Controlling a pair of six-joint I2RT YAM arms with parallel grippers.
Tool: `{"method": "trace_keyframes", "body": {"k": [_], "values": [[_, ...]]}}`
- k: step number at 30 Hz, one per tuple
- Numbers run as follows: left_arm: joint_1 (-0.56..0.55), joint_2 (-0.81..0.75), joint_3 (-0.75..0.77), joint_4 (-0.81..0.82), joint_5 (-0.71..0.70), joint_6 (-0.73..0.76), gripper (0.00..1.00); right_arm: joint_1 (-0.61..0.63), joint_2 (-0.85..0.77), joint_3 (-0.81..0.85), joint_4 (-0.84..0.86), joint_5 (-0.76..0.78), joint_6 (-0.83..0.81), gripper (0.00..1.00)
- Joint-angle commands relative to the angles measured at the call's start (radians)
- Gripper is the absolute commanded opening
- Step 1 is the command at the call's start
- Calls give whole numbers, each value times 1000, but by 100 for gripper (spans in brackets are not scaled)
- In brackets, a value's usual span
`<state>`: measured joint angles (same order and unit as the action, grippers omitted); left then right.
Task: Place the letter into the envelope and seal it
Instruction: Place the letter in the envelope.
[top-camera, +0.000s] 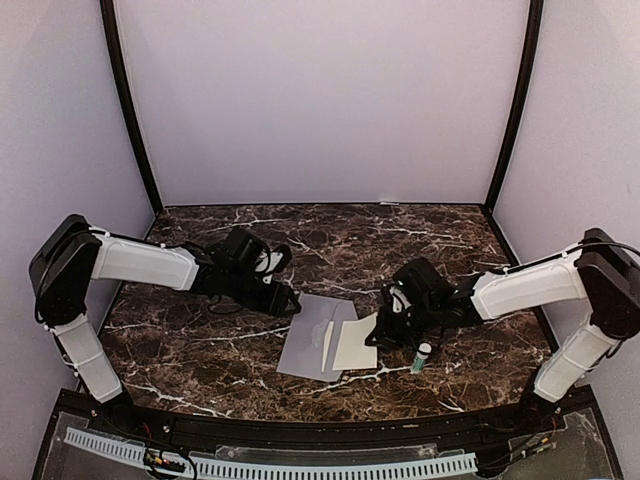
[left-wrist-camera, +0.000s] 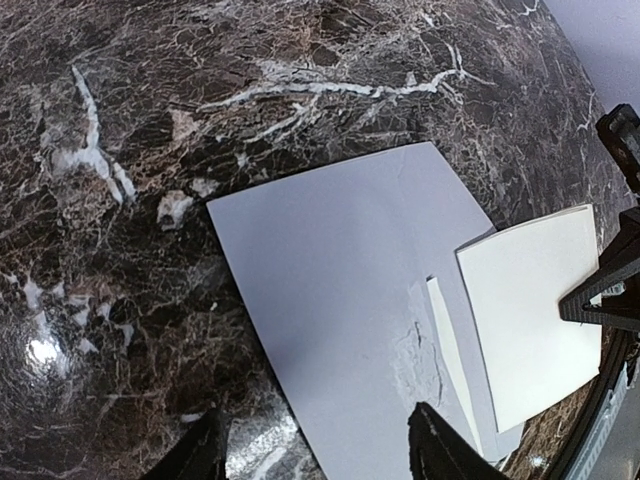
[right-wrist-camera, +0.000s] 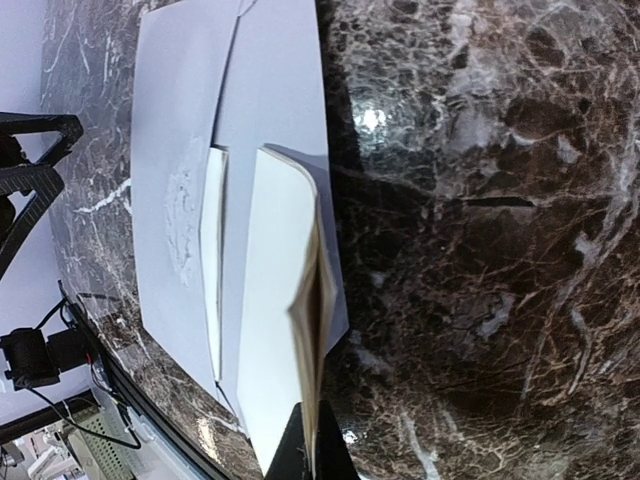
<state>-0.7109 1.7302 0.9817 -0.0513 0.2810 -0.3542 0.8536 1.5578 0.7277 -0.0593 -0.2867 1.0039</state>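
The grey envelope (top-camera: 308, 345) lies flat on the marble table, mid-front. The folded cream letter (top-camera: 356, 347) rests on its right side, overhanging the right edge. My right gripper (top-camera: 374, 338) is shut on the letter's right edge; in the right wrist view its fingers (right-wrist-camera: 300, 455) pinch the folded sheets (right-wrist-camera: 275, 300), which gape slightly. My left gripper (top-camera: 292, 304) is open and empty, low over the envelope's far left corner. In the left wrist view its gripper (left-wrist-camera: 320, 450) straddles the envelope's edge (left-wrist-camera: 340, 270). A narrow cream strip (left-wrist-camera: 450, 350) lies beside a rough patch on the envelope.
A small white tube with a green end (top-camera: 423, 355) stands just right of the right gripper. The dark marble table (top-camera: 200, 350) is ringed by lilac walls and a black rail at the front edge.
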Motion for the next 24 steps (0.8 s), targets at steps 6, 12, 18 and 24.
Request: {"method": "trace_keyframes", "body": {"k": [6, 12, 18, 24], "values": [[-4, 74, 44, -67, 27, 12, 57, -6, 44, 40, -15, 49, 7, 0], [-3, 110, 48, -69, 74, 6, 49, -7, 65, 69, -30, 58, 4, 0], [-4, 143, 53, -73, 100, 3, 39, -7, 91, 98, -51, 69, -8, 0], [-4, 159, 55, -74, 113, 1, 37, -7, 126, 130, -54, 64, -20, 0]]}}
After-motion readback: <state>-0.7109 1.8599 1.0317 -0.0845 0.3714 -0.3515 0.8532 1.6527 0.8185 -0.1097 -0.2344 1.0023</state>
